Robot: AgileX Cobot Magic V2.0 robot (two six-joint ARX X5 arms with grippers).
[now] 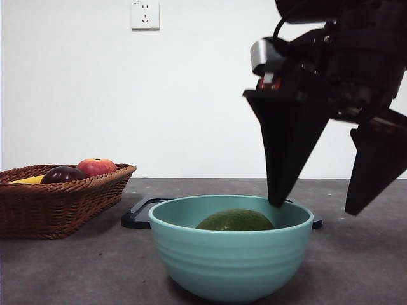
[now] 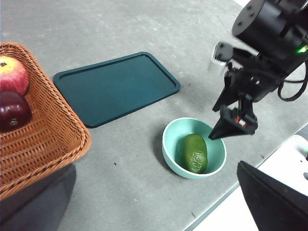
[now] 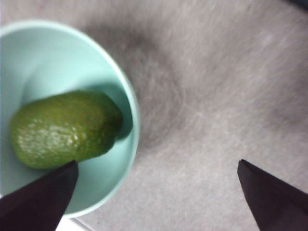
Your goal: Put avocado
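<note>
The avocado (image 1: 235, 220) lies on its side in the bottom of the teal bowl (image 1: 230, 260), which stands nearest on the worktop (image 1: 356, 267) — and the step in hand is judged to be bringing the right gripper down to grip the bowl's rim. The right gripper (image 1: 318, 206) hangs over the bowl's right rim with its two black jaws spread wide and nothing between them; one jaw tip points down just at the rim, the other hangs outside the bowl over bare worktop. In the right wrist view the avocado (image 3: 65, 129) rests free of both jaws, with the bowl's wall (image 3: 132, 125) curving past it.

To do this well, the gripper should go down with one jaw on each side of the bowl's rim — the inner jaw tip is close to the rim, and a sideways move at this height could clip the bowl and shove it. The jaws are best left open until astride the rim, then closed on it.

The arm comes in from the upper right, wrist tilted, jaws angled down and slightly left. Behind the bowl lies a dark tray (image 2: 115, 86); at far left a wicker basket (image 1: 60, 203) holds a red fruit (image 1: 96, 166) and a dark purple fruit (image 1: 62, 175). The left gripper (image 2: 274, 197) waits well apart from the bowl, its jaws fully open.
</note>
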